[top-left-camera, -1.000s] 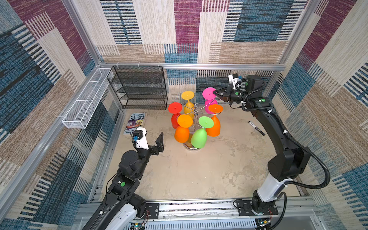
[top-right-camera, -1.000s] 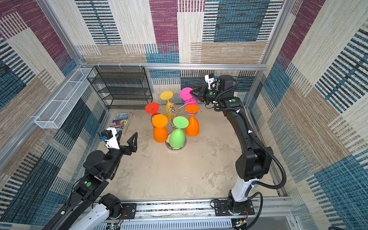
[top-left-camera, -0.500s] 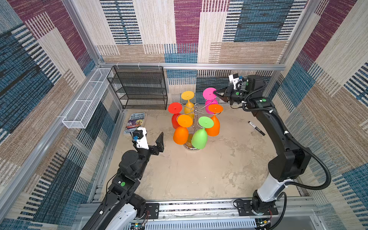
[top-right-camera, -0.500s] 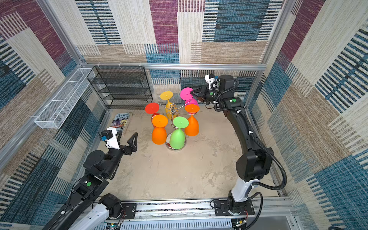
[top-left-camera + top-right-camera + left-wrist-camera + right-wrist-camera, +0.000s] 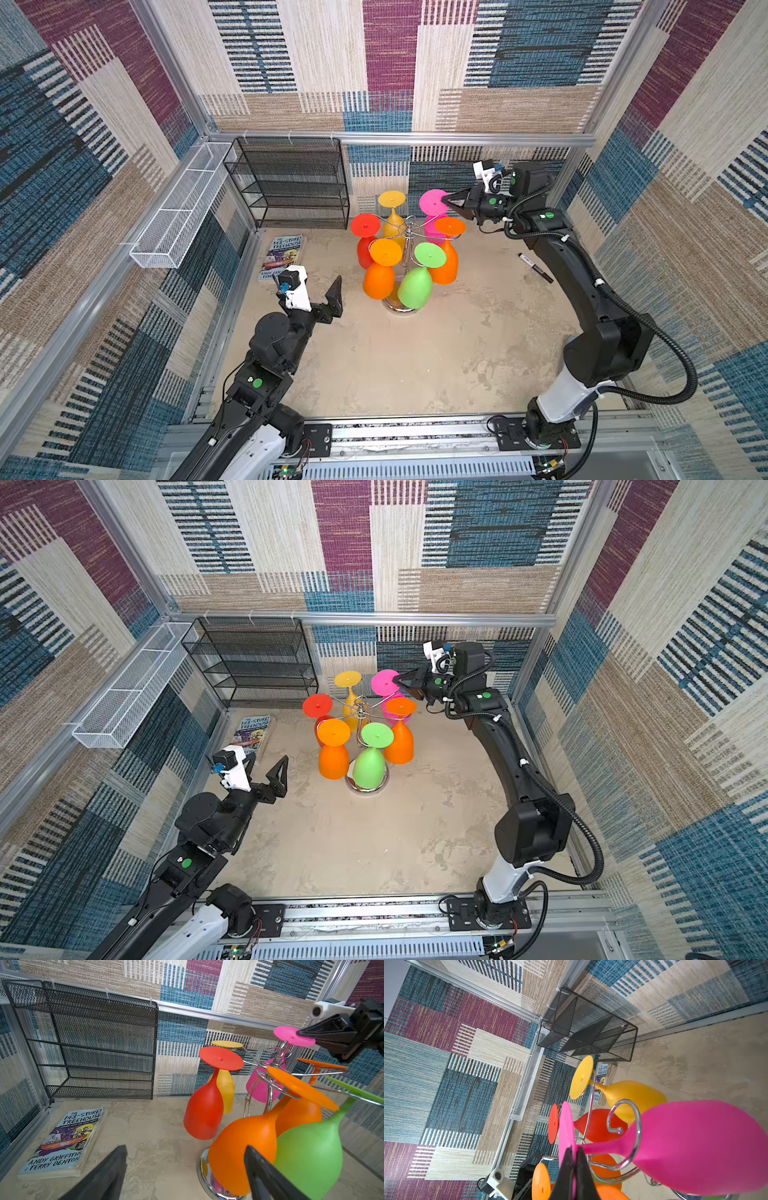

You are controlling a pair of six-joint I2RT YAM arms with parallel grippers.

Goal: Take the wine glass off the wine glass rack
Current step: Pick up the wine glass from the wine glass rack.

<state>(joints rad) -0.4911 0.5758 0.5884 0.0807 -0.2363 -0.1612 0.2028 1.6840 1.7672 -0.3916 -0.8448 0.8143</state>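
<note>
Walls: woven patchwork panels in maroon, blue, beige and cream (image 5: 390, 62), all sides | Frame: silver aluminium rails (image 5: 457, 139) | Floor: beige mottled sandy-textured surface (image 5: 415, 365) | Furniture: black mesh shelf unit (image 5: 291, 187), far left, against far wall; long white wire mesh basket (image 5: 178, 216), on left wall | Light: bright, even.

Chrome gleams on the wine glass rack (image 5: 270, 1097), its wire and pole mirror-bright. The pink wine glass (image 5: 695, 1147) looks like smooth matt plastic with a soft sheen, and so does the green glass (image 5: 307, 1157). Far left, the black shelf unit (image 5: 99, 1043) is matt metal mesh, the white basket (image 5: 174, 220) coated wire mesh. The book (image 5: 62, 1142) has a glossy paper cover. The tabletop (image 5: 415, 365) is rough and mottled, the walls (image 5: 395, 50) woven cloth.
</note>
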